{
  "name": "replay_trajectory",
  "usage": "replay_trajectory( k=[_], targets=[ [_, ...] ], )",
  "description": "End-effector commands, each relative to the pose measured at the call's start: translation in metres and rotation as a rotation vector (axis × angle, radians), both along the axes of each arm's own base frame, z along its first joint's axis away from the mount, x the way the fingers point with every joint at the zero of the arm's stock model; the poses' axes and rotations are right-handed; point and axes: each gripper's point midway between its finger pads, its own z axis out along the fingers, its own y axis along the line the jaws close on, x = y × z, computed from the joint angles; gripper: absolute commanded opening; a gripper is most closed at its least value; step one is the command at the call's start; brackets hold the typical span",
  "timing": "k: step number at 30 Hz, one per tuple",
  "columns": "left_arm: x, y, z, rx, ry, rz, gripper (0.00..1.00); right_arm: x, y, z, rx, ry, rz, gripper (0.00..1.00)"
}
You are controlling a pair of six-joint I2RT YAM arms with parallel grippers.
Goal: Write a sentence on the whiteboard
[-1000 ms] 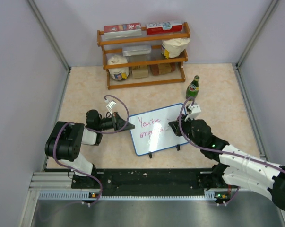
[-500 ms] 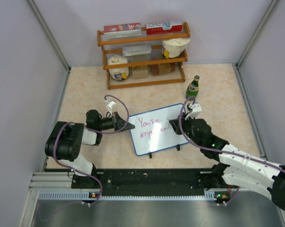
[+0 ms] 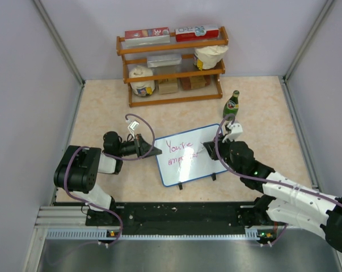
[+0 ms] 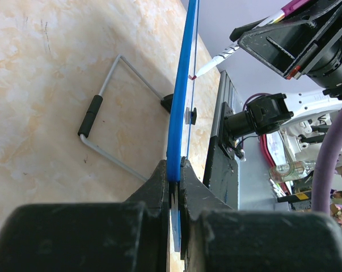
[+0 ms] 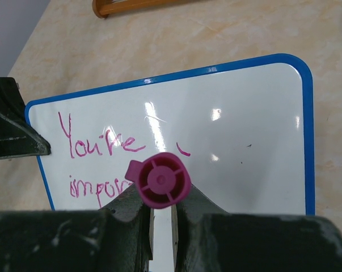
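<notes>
Beige, stone-patterned table (image 3: 102,107) carries the whole scene. At its left side the left gripper (image 3: 150,152) is clamped on the left edge of the whiteboard (image 3: 188,170); the left wrist view shows both fingers pressed against the blue frame, and that hold has not shifted over the last second. The whiteboard stands toward the near edge of the table, about midway between the two arms, propped up at a slant on a wire stand (image 4: 111,107) behind it.

Pink writing (image 5: 100,144) fills the board's left half: "You're" on the top line and the start of a second word below it. That lower word has grown by a letter or so in the last second, while the board itself has stayed put. A small stray stroke sits to the right of "You're".

Right of the text, the marker (image 5: 161,180) is gripped in the closed jaws of the right gripper (image 3: 207,152), cap end toward the wrist camera. In the left wrist view its tip is at the board face, touching or all but touching. The right arm has crept only slightly.

I judge the sentence to be midway, its second word unfinished, with room left on the right half. A green bottle (image 3: 232,105) stands just beyond the board's far right corner, near the right arm.
</notes>
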Motion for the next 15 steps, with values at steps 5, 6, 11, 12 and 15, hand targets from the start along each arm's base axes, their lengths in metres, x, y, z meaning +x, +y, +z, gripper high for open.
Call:
replay_trajectory(
  k=[5,6,11,12,15],
  targets=[
    [0.014,0.006,-0.002,0.018,-0.078,0.063,0.0,0.001,-0.01,0.007,-0.003,-0.02,-0.022,0.0],
    [0.015,0.006,-0.002,0.019,-0.078,0.066,0.0,0.0,-0.01,0.006,-0.003,-0.017,-0.019,0.0],
    [0.015,0.006,-0.002,0.019,-0.079,0.066,0.0,-0.004,-0.01,0.0,-0.005,-0.001,-0.006,0.0],
    [0.015,0.006,-0.001,0.019,-0.081,0.066,0.0,-0.005,-0.009,0.0,-0.004,-0.001,-0.003,0.0],
    [0.015,0.006,-0.001,0.019,-0.082,0.064,0.0,-0.008,-0.008,-0.006,-0.006,0.011,0.013,0.0]
  ],
)
